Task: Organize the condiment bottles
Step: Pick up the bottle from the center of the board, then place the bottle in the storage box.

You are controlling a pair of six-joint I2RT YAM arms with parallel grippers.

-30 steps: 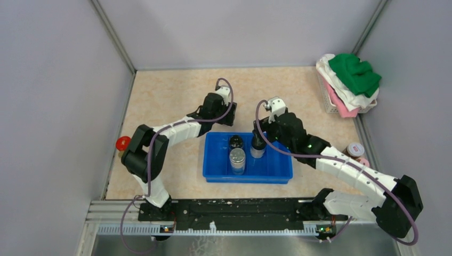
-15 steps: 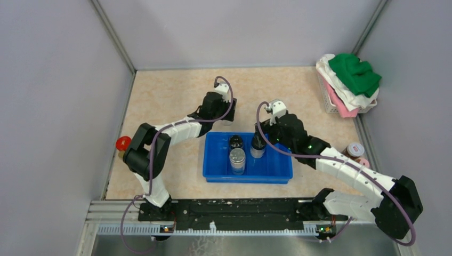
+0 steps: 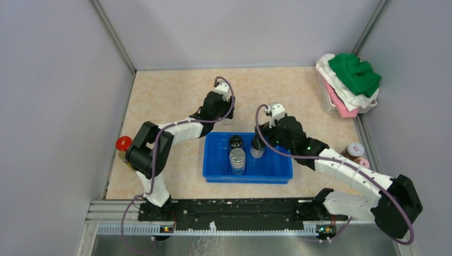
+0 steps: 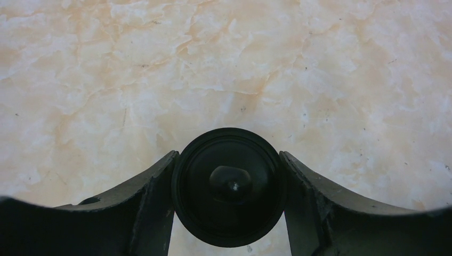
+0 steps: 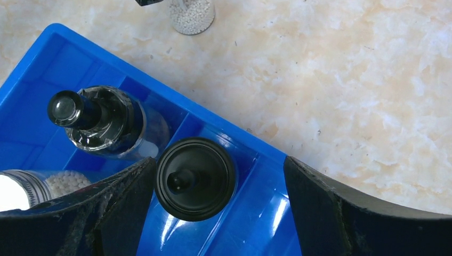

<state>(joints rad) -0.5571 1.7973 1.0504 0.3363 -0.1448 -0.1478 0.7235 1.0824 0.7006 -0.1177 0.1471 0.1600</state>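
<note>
My left gripper (image 4: pixel 228 156) stands just behind the blue tray (image 3: pixel 277 173), shut on a black-capped bottle (image 4: pixel 229 186); both fingers press the cap's sides. That bottle's clear body holds white beads (image 5: pixel 192 13). My right gripper (image 5: pixel 219 160) hangs open over the tray's back right part. A second black-capped bottle (image 5: pixel 196 178) stands in the tray beside its left finger, with a wide gap to the right finger. Also in the tray are a dark bottle (image 5: pixel 106 125) and a silver-capped jar (image 3: pixel 237 159).
A red-capped bottle (image 3: pixel 123 144) stands at the table's left edge. A white-lidded jar (image 3: pixel 355 150) and a pink-capped one (image 3: pixel 364 161) stand at the right edge. A basket of folded cloths (image 3: pixel 349 85) sits at the back right. Grey walls enclose the table.
My left gripper has shifted slightly away from the tray and its jaws have narrowed onto the black-capped bottle. My right gripper has stayed open and hardly moved.
</note>
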